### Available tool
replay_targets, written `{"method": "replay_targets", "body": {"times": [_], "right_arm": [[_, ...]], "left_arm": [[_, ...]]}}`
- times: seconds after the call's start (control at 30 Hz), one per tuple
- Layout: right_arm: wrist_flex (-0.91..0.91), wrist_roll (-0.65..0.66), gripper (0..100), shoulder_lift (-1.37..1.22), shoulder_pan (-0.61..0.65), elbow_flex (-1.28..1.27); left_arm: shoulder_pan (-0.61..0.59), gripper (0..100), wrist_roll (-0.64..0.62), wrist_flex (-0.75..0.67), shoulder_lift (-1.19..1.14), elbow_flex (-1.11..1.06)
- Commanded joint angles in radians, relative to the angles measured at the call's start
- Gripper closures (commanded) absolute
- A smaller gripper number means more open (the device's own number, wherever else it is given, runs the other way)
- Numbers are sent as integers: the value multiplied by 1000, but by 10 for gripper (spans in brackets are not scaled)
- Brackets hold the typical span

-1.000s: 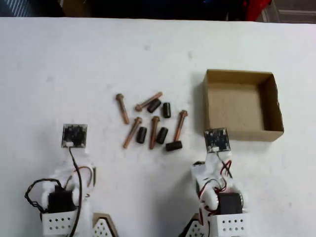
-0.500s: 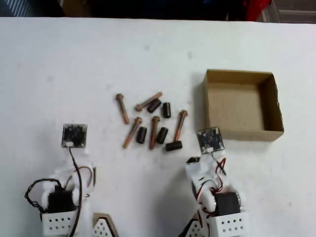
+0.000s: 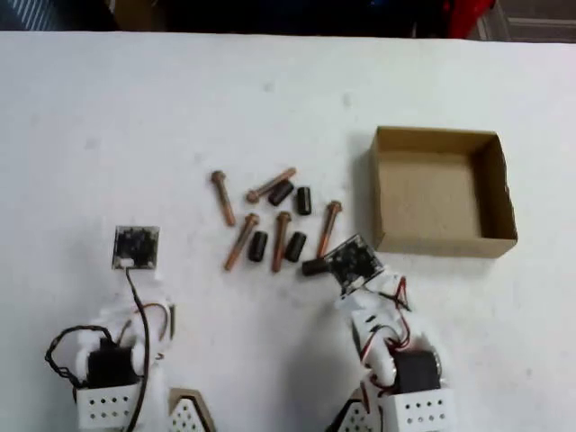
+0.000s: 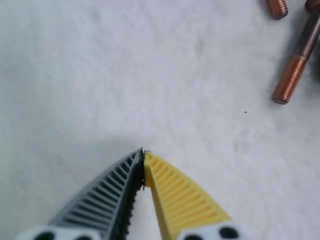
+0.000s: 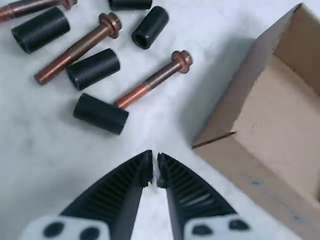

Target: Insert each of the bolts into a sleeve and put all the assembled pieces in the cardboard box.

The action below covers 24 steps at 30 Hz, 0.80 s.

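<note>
Five copper bolts [image 3: 281,240] and five black sleeves [image 3: 258,246] are scattered in a loose cluster in the middle of the white surface [image 3: 135,108], every sleeve on its side and every bolt bare, so no pairs have been made up yet. Just to the right of the cluster stands the cardboard box [image 3: 441,241], open at the top with its plain brown floor showing. Over to the right pincer [image 5: 155,167] — it hangs low above the surface, black fingers drawn nearly together with only a sliver between the tips, gripping nothing. Right in front of it lies the nearest sleeve [image 5: 101,114], set crosswise at the threaded tip of a flanged bolt [image 5: 152,80], and the box's near corner sits just beside. From above, the right arm [image 3: 396,360] angles in toward the cluster, its wrist board [image 3: 353,263] next to that same sleeve. The left pincer [image 4: 144,154] — one grey finger, one yellow — is clenched tip to tip on nothing over bare surface, with a threaded bolt end [image 4: 295,75] well apart from it. The left arm [image 3: 112,360] sits by the near edge, left of the cluster.
</note>
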State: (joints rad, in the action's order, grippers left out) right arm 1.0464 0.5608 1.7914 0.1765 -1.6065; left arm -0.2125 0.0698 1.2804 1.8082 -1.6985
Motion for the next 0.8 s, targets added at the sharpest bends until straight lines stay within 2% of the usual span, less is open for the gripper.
{"method": "replay_targets", "body": {"times": [0.0,0.13,0.27,0.33,0.77], "right_arm": [[13,20,981,2,-12,150],[96,21,957,-1,-12,284],[110,21,889,-15,-12,371],[110,20,894,-64,-12,410],[108,20,897,-771,-12,806]], "left_arm": [[-4,977,-3,8,15,5],[-4,977,-3,8,15,5],[-4,977,-3,8,15,5],[-4,977,-3,8,15,5],[-4,977,-3,8,15,5]]}}
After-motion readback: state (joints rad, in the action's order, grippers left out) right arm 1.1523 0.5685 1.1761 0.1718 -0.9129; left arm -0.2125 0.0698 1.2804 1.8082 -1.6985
